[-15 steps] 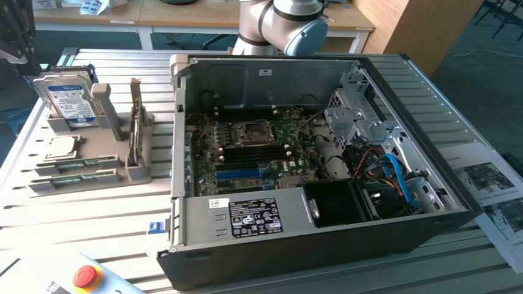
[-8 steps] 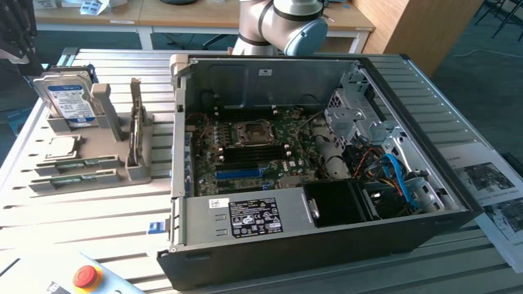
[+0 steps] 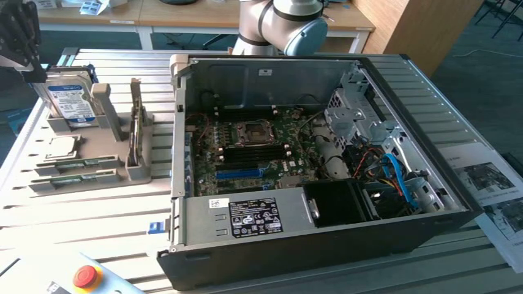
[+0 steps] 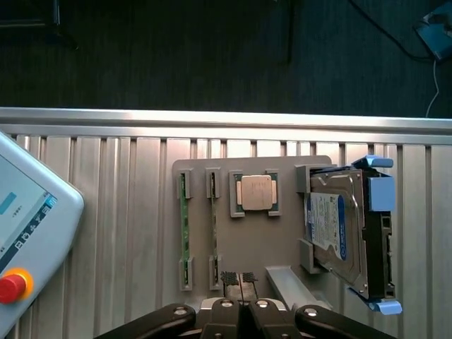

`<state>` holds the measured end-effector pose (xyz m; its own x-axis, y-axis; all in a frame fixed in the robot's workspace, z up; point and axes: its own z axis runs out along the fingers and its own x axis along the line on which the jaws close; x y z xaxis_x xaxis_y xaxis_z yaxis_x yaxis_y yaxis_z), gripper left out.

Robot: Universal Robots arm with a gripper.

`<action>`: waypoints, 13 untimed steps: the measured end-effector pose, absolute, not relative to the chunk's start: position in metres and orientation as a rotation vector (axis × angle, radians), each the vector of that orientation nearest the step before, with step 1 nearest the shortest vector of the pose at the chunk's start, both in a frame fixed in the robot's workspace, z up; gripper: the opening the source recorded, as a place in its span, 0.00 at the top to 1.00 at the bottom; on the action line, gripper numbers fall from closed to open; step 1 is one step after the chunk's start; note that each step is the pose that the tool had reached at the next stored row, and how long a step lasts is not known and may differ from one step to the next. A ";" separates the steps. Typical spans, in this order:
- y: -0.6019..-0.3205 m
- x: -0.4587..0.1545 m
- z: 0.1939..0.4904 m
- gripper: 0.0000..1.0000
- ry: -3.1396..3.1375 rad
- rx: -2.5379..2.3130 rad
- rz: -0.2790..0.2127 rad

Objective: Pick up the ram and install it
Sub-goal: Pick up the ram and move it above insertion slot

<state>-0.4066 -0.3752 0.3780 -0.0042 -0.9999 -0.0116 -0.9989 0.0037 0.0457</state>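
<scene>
Ext cam high, angled onto PC case [image 3: 327, 254], wrist cam overhead, shared parts tray [image 4: 284, 240]

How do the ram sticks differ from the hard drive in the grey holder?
The ram sticks are thin green strips; the hard drive is a broad silver block with a blue label. The ram sticks sit on edge in narrow slots; the hard drive stands in a wide bracket. Both rest in the grey holder.

Silver arm [image 3: 257, 21] with pale-blue joint cap [image 3: 309, 33]; black hand [image 4: 238, 277]
</scene>
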 end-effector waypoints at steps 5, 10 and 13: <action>-0.375 -0.407 0.372 0.89 -2.208 2.200 -0.063; -0.375 -0.407 0.370 0.89 -2.207 2.201 -0.063; -0.375 -0.407 0.370 0.89 -2.208 2.203 -0.060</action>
